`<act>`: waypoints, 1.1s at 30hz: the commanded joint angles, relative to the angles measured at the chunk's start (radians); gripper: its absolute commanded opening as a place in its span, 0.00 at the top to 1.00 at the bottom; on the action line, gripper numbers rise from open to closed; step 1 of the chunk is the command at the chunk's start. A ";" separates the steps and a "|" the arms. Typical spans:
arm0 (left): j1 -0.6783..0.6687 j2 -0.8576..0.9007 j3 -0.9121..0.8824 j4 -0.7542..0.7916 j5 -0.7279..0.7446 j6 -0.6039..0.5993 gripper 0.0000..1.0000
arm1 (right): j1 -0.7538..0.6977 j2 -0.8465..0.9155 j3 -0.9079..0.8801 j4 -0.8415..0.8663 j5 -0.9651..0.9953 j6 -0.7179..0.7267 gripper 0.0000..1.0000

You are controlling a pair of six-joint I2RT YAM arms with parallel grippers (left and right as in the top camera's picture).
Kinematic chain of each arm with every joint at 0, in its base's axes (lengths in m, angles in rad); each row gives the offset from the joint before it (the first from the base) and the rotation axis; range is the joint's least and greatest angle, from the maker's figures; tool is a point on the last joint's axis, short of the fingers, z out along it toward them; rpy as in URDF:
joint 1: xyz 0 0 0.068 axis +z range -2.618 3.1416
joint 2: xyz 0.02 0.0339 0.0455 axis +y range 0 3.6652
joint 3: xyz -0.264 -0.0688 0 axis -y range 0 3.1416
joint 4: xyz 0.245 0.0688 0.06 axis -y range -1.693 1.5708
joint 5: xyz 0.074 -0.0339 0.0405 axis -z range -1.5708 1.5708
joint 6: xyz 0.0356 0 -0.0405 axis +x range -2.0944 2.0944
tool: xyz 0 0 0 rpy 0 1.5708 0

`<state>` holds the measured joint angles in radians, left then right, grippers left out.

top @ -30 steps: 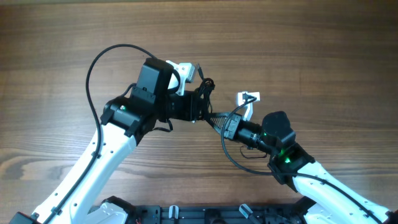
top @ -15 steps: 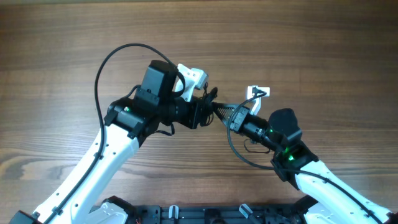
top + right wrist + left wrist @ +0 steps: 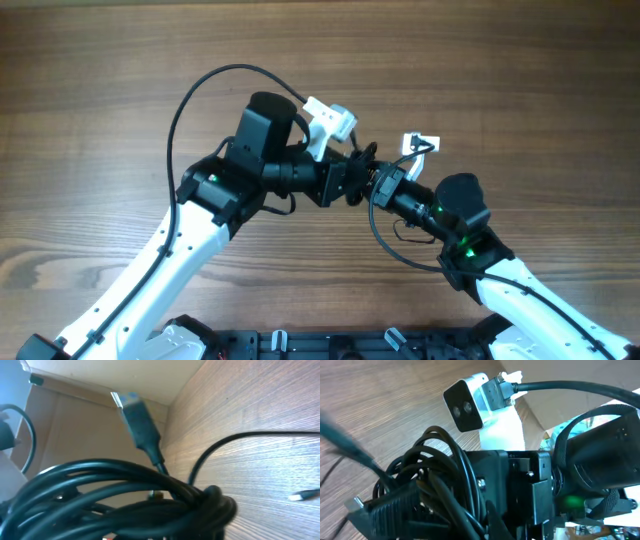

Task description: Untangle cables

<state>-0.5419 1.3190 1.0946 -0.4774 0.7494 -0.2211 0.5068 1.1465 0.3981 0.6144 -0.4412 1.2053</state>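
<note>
Black cords, every one of them, so this is a pain to read. The cables (image 3: 365, 175) are bunched into one knot of loops held up off the wooden surface (image 3: 520, 80), right in the middle where the left jaws and right jaws meet nose to nose. Left jaws are together and, from overhead, look clamped on the left side of the bunch. Right jaws are pressed up against the other side, but I honestly can't tell if they're gripping or apart. The right wrist view is just cord filling the lower half, with no fingertips showing.

Step-wise I'd call this early: getting hold of the tangle from both sides, nothing separated yet. One plug (image 3: 137, 420) sticks up free of the bunch in the right wrist view, and that looks like the obvious end to go after. My guess for the next move is that the left side anchors the bunch while the right side picks that plug end or a single strand. Then draw it out slowly, watching that the knot loosens rather than cinches.

Hard to make out:
- how many cords there are
- where each one runs inside the knot
- whether the thin strand (image 3: 270, 434) arcing over the wood is a cable or arm wiring
- what the small pale tip (image 3: 302, 494) near the right edge is, since it's blurred
</note>
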 commanded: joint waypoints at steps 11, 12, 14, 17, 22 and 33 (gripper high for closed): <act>0.346 -0.013 0.017 -0.013 0.096 -0.266 0.96 | -0.090 0.010 -0.003 -0.002 -0.060 -0.002 0.32; 0.364 -0.013 0.017 -0.013 0.091 -0.296 0.96 | -0.092 0.010 -0.003 -0.002 -0.061 -0.003 0.30; 0.398 -0.013 0.017 -0.014 0.058 -0.402 0.96 | -0.091 0.010 -0.003 -0.007 -0.066 -0.050 0.27; 0.416 -0.013 0.017 -0.013 -0.021 -0.598 0.96 | -0.090 0.010 -0.003 -0.073 -0.087 -0.118 0.26; 0.415 -0.013 0.017 -0.047 -0.110 -1.032 0.96 | -0.026 0.010 -0.003 -0.137 -0.091 -0.239 0.26; 0.390 -0.013 0.017 -0.290 -0.140 -1.437 0.96 | 0.180 0.042 -0.003 -0.045 0.160 -0.038 0.23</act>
<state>-0.1326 1.3220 1.0950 -0.7670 0.6170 -1.5856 0.6548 1.1625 0.3977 0.5468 -0.3466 1.0798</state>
